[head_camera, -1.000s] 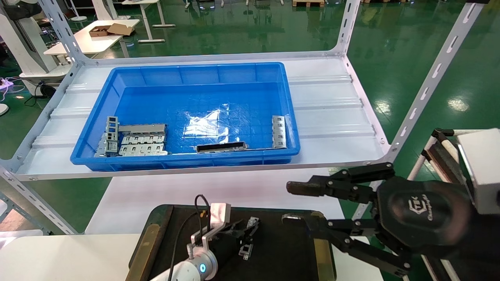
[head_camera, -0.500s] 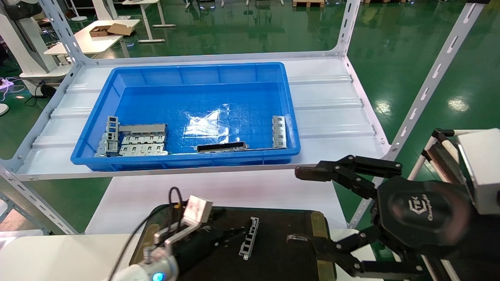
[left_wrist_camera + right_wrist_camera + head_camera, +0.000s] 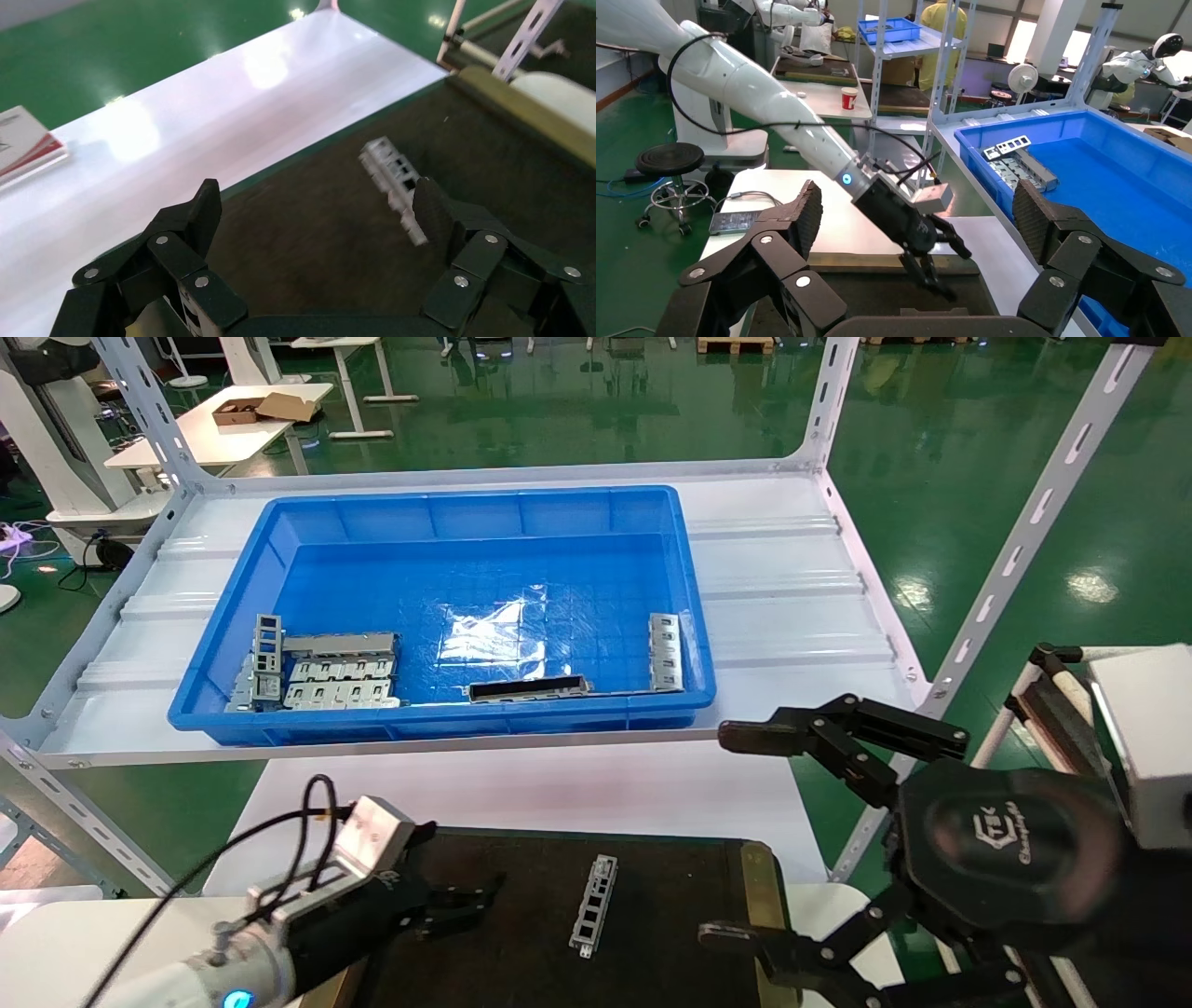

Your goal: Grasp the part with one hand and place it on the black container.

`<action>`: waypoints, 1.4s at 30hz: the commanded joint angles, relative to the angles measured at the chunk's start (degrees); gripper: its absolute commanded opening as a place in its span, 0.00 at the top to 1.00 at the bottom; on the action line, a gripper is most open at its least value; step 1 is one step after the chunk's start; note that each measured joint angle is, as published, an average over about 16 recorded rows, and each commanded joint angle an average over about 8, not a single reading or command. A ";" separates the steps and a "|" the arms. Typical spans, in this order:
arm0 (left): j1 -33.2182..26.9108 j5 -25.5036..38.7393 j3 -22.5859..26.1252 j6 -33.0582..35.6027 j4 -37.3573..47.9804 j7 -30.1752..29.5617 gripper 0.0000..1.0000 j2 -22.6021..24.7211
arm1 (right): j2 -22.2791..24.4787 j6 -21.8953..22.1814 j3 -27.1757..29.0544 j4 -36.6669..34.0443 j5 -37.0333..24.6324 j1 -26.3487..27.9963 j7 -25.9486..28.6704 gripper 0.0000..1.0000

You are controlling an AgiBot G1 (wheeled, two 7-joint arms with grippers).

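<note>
Part lies flat on the black container, near the middle of its dark surface, long axis running roughly front to back with a slight tilt. I count about four rectangular holes along it. Nothing touches it. In the left wrist view the part shows blurred, lying on the mat beyond the fingertips.

Left gripper hovers low over the container's left portion, beside the part but clearly apart from it. I see its jaws spread wide and empty; the left wrist view confirms the two black fingers stand well apart with bare mat between them. From the right wrist camera the left gripper points down at the container.

Right gripper hangs off the container's right edge, over the brass-green rim and the white table. Its jaws are splayed fully open, holding nothing, upper finger up near the shelf edge and lower finger near the container's right rim.

Behind, on the white shelf, sits the blue bin. Inside it: grey slotted plates stacked in the near-left corner, a dark bar along the near wall, one more grey strip by the right wall.
</note>
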 commanded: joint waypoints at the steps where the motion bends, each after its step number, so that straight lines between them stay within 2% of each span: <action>1: -0.27 -0.53 -0.52 1.36 -0.27 1.17 0.00 -1.56 | 0.00 0.00 0.00 0.00 0.00 0.00 0.00 0.00; 7: -1.36 -7.20 -4.28 10.57 -0.40 9.71 0.00 -5.07 | 0.00 0.00 0.00 0.00 0.00 0.00 0.00 0.00; 16: -1.31 -23.31 -13.30 28.13 0.53 28.49 0.00 -9.76 | 0.00 0.00 0.00 0.00 0.00 0.00 0.00 0.00; 27: 2.57 -42.94 -25.49 44.52 5.61 50.31 0.00 -10.24 | 0.00 0.00 -0.01 0.00 0.00 0.00 0.00 0.00; 32: 1.85 -46.64 -27.72 50.20 8.33 53.96 0.00 -9.86 | 0.00 0.00 -0.01 0.00 0.01 0.00 0.00 0.00; 42: -1.28 -48.45 -28.67 55.20 7.34 53.85 0.00 -9.80 | 0.00 0.00 -0.01 0.00 0.01 0.00 -0.01 0.00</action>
